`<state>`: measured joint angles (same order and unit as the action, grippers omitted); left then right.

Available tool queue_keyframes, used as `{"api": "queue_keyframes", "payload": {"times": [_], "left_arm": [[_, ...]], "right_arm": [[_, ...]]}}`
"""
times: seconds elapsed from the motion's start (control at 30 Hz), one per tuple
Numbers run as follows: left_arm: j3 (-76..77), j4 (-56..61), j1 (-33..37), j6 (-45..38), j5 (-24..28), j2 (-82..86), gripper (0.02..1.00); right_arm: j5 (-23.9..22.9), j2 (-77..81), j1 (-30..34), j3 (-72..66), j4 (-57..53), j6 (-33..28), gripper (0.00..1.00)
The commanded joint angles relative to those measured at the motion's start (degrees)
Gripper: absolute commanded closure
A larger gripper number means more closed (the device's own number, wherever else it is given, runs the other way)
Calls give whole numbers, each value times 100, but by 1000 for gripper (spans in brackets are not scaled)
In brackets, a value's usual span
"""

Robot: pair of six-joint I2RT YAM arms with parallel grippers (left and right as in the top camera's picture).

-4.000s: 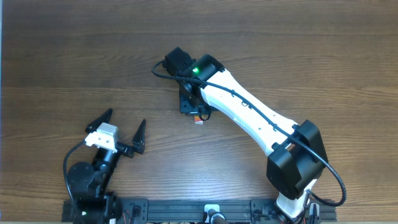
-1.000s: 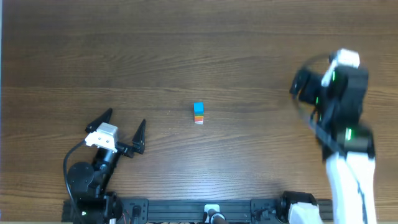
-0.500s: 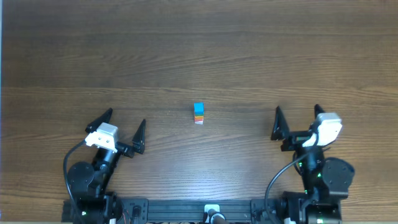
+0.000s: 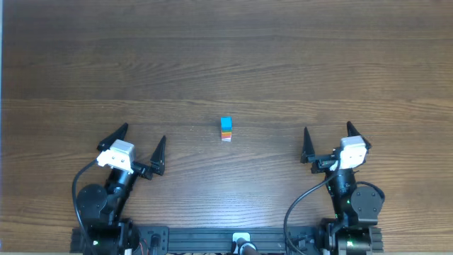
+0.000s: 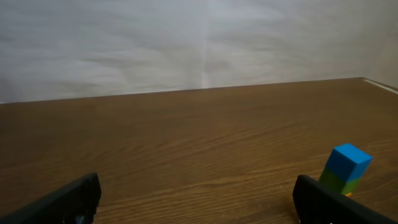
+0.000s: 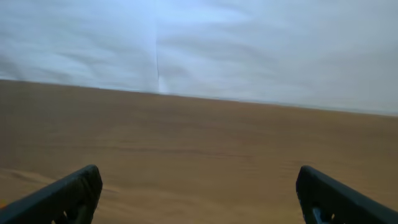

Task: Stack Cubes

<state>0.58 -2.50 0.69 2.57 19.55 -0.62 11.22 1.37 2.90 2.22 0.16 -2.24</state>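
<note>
The left hand [image 4: 140, 142] is raised near its base at the near left of the worktop [image 4: 226, 57]. Its two black fingers [image 4: 159, 150] are spread wide and hold nothing. The right hand [image 4: 329, 138] sits near its base at the near right, its fingers just as wide apart and also holding nothing. Both bases stand on a black rail [image 4: 205, 234] along the worktop's near edge.

Between the two hands, a little farther from the rail and well apart from both, stands a small stack of cubes [image 4: 226, 129]. A blue cube [image 5: 348, 160] is on top, squarely over a green cube [image 5: 337, 182]. An orange cube [image 4: 226, 134] shows beneath them. In the left wrist view, the tip of one finger partly hides the foot of the stack.

Dark brown wood grain runs out from the stack on every side. In both wrist views the worktop ends at a straight far edge against a plain white wall [image 5: 186, 43].
</note>
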Motion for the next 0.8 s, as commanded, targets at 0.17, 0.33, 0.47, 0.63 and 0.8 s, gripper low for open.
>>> {"api": "queue_keyframes", "payload": {"times": [0.17, 0.33, 0.47, 0.63, 0.8], "left_arm": [[-24, -9, -33, -68, 55, 31, 20], [-24, -9, -33, -68, 55, 31, 18], [-24, -9, -33, -68, 55, 31, 20], [-24, -9, -33, -68, 55, 31, 18], [-24, -9, -33, -68, 55, 31, 23]], "right_arm": [[-328, -109, -173, -195, 170, -428, 9], [-348, -101, -177, -190, -396, -426, 7], [-341, -74, -177, -190, -385, -424, 7], [-341, -72, -177, -190, -385, -424, 7], [-341, -72, -177, -190, -385, -424, 7]]}}
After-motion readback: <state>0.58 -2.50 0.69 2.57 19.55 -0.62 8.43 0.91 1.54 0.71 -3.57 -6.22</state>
